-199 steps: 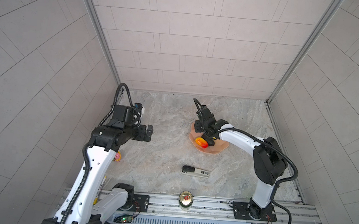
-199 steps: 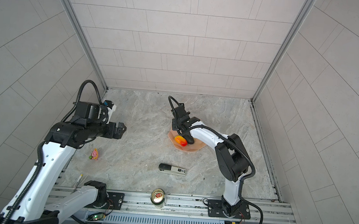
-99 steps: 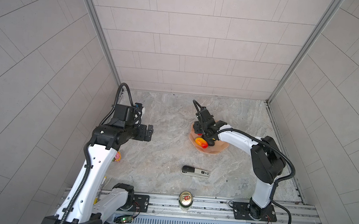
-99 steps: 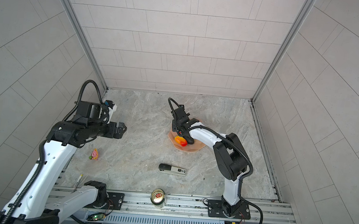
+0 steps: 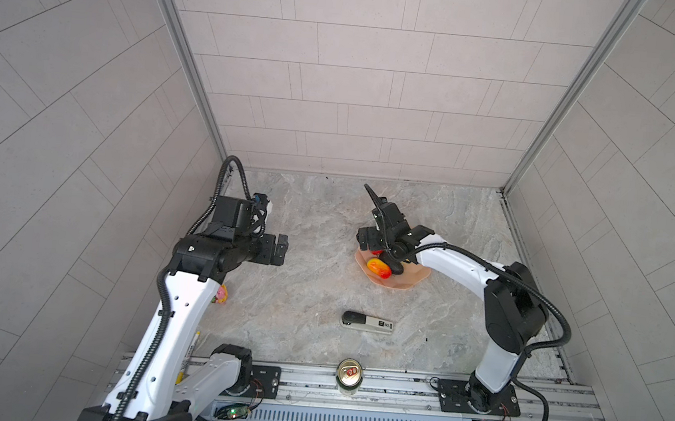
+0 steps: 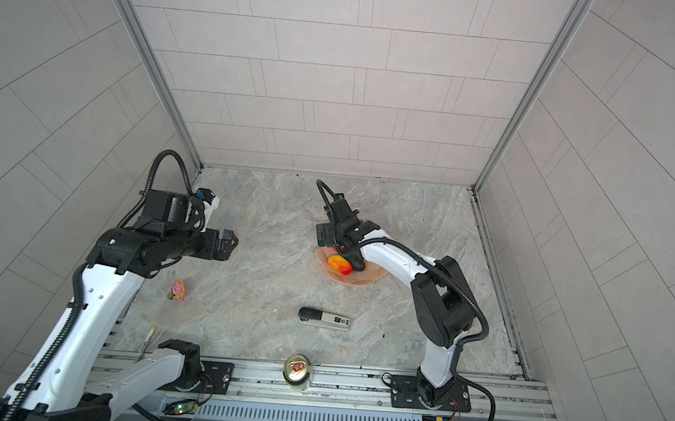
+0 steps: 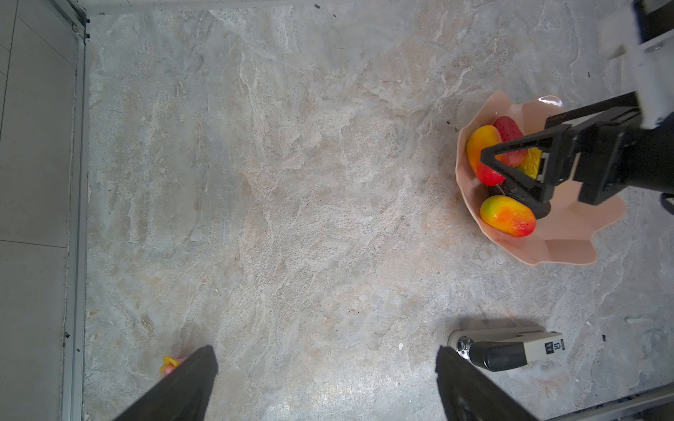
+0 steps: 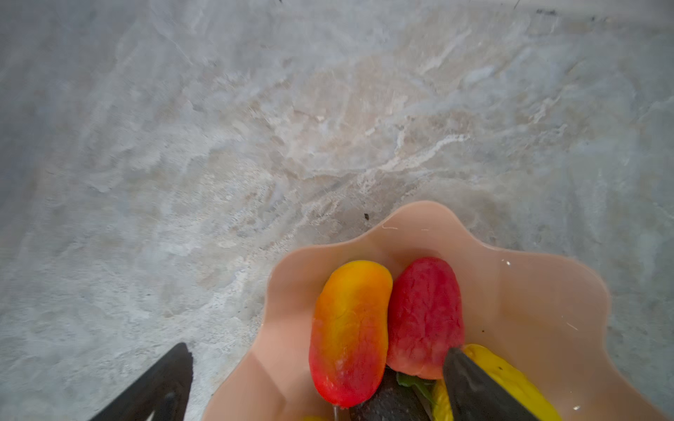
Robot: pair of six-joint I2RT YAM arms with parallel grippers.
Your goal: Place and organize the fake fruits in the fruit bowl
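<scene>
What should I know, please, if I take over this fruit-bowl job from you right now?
Left gripper: open, empty, above the grey marbled table.
Right gripper: open, holding nothing, low over the glossy peach-pink scalloped bowl.
In the bowl: red-orange-yellow oval mango, second mango, red strawberry, bumpy yellow lemon, dark avocado.
Done: all five are in.
Left: tidy them if needed; a small pink-and-yellow item lies on the table's left side, and I cannot tell whether it is fruit.
Leave the black-and-grey stapler and the metal can out.

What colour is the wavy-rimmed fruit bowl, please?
The wavy-rimmed bowl is glossy peach-pink, clearest in the left wrist view.
</scene>
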